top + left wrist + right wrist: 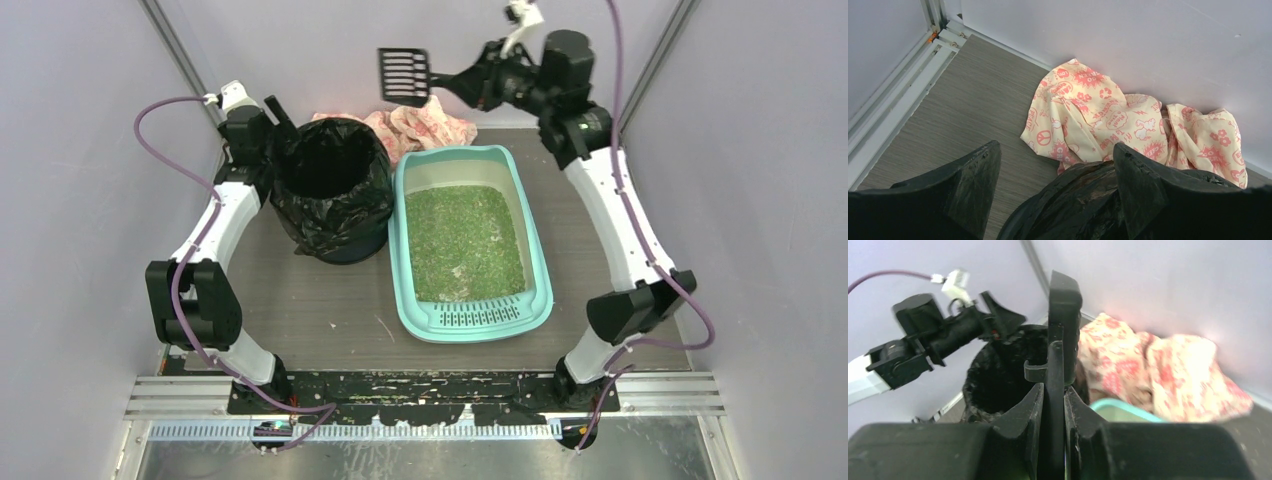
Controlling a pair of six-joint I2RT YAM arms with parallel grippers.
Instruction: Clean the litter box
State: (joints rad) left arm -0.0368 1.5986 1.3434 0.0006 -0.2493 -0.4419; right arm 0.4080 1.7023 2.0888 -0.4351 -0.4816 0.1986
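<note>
Litter box (481, 318), its slotted lip at the end nearest the arm bases. The right gripper (462, 82) hangs beyond the box's far end, well apart from the litter, clamped on a black slotted scoop (404, 72). The left gripper (280, 115), jaws spread, is at the rim of the black-bagged bin (330, 190) just left of the box.

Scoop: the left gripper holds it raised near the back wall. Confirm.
Wrong arm. The right gripper holds the scoop raised near the back wall, shut on its handle, as the right wrist view shows. The left gripper is open at the bin.
</note>
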